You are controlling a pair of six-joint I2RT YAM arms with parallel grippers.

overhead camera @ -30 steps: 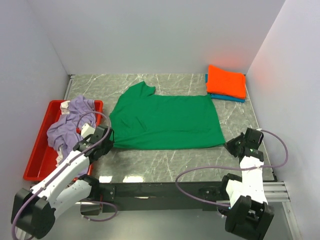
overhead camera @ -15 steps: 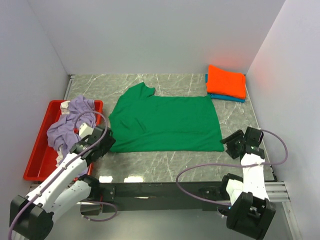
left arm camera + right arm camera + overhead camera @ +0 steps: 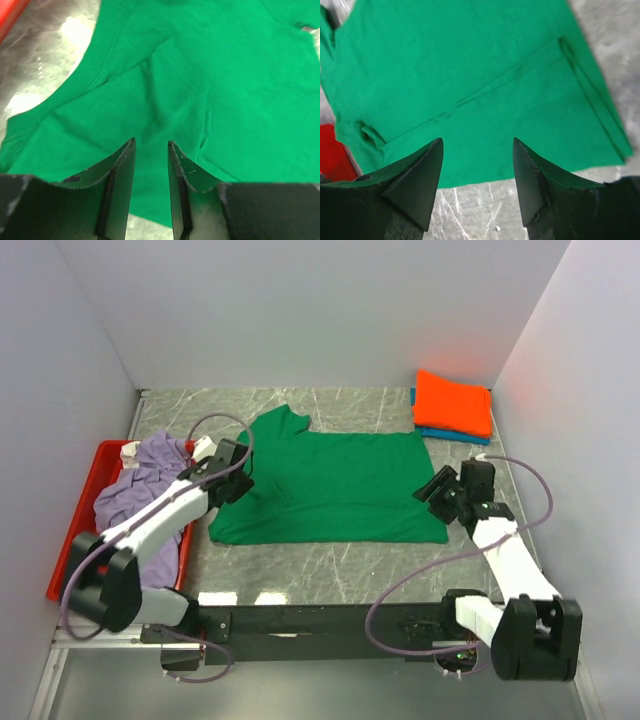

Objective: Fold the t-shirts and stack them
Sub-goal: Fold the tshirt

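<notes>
The bright green t-shirt (image 3: 330,485) lies spread flat in the middle of the table, with a fold line across it (image 3: 485,85). My left gripper (image 3: 240,468) hovers over its left sleeve side, jaws narrowly open with only green cloth (image 3: 200,75) below them (image 3: 151,145). My right gripper (image 3: 432,488) is over the shirt's right edge, open and empty (image 3: 477,142). A folded orange t-shirt (image 3: 453,402) rests on a folded blue one (image 3: 455,436) at the far right. The lavender t-shirt (image 3: 140,485) lies crumpled in the tray.
A red plastic tray (image 3: 75,540) stands along the table's left side and shows at the edge of both wrist views (image 3: 7,15) (image 3: 332,160). White walls close in the left, back and right. Bare marble table (image 3: 330,565) shows in front of the green shirt.
Both grippers went from shut to open and left the shirt's near corners. The left moved away and rightward to the sleeve side. The right moved away and leftward to the right edge.
</notes>
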